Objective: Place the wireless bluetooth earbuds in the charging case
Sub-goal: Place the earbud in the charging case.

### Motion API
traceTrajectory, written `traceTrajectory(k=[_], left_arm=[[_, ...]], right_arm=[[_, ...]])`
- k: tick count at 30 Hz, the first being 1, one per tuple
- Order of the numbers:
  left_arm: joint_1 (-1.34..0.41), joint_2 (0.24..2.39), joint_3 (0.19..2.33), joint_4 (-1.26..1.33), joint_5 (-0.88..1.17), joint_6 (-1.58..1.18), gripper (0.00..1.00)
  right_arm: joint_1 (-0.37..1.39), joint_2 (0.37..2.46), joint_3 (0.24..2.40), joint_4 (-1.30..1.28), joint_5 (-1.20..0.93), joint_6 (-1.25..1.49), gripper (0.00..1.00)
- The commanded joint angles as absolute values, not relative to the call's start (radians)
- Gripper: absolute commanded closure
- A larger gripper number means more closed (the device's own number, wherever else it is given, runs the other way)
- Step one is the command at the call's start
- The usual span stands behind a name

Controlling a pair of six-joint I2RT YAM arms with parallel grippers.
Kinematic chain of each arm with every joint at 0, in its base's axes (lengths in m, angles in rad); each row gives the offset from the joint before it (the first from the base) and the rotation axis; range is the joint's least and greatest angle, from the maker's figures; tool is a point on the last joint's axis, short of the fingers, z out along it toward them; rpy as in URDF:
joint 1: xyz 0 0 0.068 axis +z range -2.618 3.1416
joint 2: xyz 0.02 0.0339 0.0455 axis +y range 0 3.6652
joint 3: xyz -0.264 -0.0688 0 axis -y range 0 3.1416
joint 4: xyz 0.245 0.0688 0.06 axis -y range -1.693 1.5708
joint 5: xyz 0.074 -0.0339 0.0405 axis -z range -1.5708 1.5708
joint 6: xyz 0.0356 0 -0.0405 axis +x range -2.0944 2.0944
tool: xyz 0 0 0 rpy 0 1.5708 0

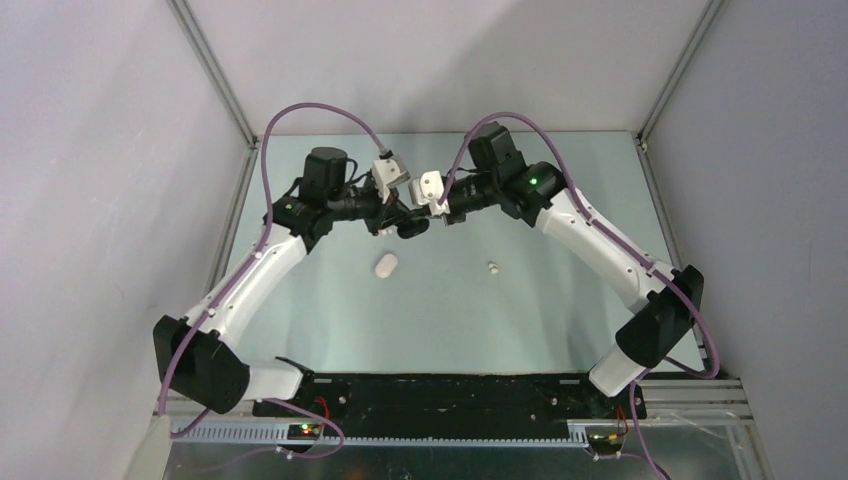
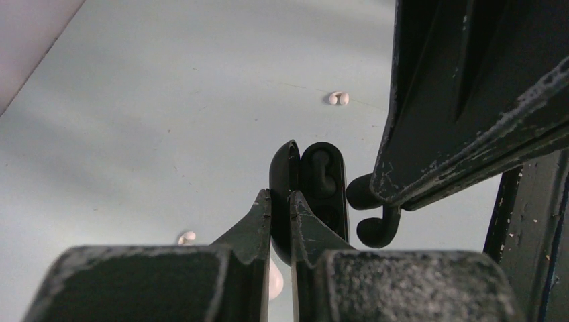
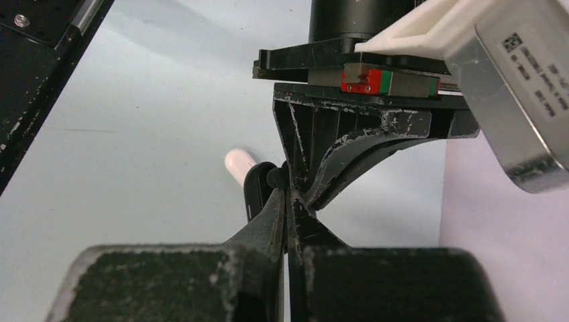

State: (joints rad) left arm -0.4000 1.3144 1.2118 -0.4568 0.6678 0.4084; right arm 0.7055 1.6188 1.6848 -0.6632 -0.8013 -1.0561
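Note:
Above the table's far middle, my left gripper (image 1: 397, 222) (image 2: 280, 194) is shut on the lid of the open black charging case (image 2: 323, 194) (image 1: 412, 228). One black earbud (image 2: 322, 173) sits in a case socket. My right gripper (image 1: 430, 211) (image 3: 287, 191) is shut on the other black earbud (image 2: 374, 230) (image 3: 274, 178), which hangs just right of the case's open face, apart from it. In the right wrist view the black case (image 3: 257, 194) is edge-on behind that bud. A white pair of earbuds (image 1: 493, 267) (image 2: 339, 98) lies on the table.
A white oval case (image 1: 385, 265) (image 3: 239, 162) lies on the table below the grippers. A small white piece (image 2: 187, 237) lies near it. The table (image 1: 450, 320) has walls on three sides, and a black base plate (image 1: 450, 395) runs along its near edge.

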Motion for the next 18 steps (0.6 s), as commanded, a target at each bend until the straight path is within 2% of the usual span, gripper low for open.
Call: traceTrajectory(k=[1,18], left_arm=[[-0.413,1.286,1.241,-0.421,0.705,0.368,1.0],[-0.44,1.269,1.243,-0.421,0.666,0.392,1.0]], right_arm=[[0.722,1.578,1.68,-0.634,-0.803,-1.116,1.0],[0.754,1.638,1.71,-0.707,-0.741,-1.148,1.0]])
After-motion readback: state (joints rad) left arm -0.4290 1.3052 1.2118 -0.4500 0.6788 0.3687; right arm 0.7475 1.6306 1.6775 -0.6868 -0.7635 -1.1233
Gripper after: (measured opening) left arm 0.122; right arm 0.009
